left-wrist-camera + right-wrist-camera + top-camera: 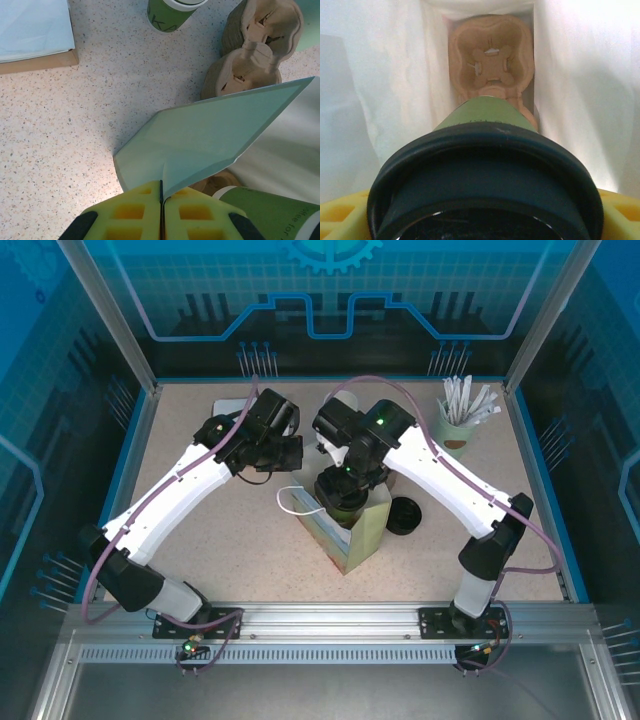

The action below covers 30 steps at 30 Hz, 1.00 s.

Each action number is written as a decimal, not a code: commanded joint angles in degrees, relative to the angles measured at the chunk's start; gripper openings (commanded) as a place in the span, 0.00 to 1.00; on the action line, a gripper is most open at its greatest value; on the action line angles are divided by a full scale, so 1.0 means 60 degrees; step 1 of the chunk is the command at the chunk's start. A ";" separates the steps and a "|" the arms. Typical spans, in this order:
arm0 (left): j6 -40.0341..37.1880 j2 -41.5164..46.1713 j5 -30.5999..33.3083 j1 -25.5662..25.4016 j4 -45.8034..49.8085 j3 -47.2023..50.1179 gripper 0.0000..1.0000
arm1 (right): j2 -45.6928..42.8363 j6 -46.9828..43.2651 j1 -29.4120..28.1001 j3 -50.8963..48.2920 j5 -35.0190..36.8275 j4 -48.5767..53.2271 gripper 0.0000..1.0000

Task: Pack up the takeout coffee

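The takeout coffee (pixel 485 165), a green-sided cup with a black lid, sits between my right gripper's yellow fingers (pixel 340 215). My right gripper (pixel 345 490) is shut on it over the mouth of the upright pale green paper bag (pixel 362 530). In the right wrist view the cup hangs between the bag's white inner walls (pixel 395 75), above a brown pulp tray (pixel 492 55) on the bag's floor. My left gripper (pixel 161 192) is shut on the bag's pale green flap (pixel 210 135). A green cup side (pixel 270 210) shows at the lower right of the left wrist view.
A loose black lid (pixel 405 515) lies on the table right of the bag. A pale green cup of white straws (pixel 460 420) stands at the back right. The left wrist view has another green cup (pixel 172 12), a brown pulp tray (pixel 255 45) and a flat box (pixel 35 35).
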State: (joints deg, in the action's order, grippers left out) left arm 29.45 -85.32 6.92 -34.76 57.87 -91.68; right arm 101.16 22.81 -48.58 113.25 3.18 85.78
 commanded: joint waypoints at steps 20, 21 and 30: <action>-0.0190 -0.0134 -0.0009 -0.0036 0.0003 -0.0072 0.09 | -0.0180 -0.0622 0.0086 -0.1320 0.0169 -0.0632 0.77; -0.0192 -0.0135 0.0010 -0.0029 0.0022 -0.0086 0.09 | -0.0176 -0.0623 0.0085 -0.1387 0.0212 -0.0679 0.77; -0.0171 -0.0148 0.0002 -0.0025 0.0028 -0.0102 0.09 | 0.0010 -0.0549 0.0084 -0.1615 0.0317 -0.0949 0.77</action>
State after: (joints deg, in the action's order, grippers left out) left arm 29.45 -85.62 6.59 -34.76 57.91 -91.68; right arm 101.16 19.86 -48.58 104.16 4.32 80.90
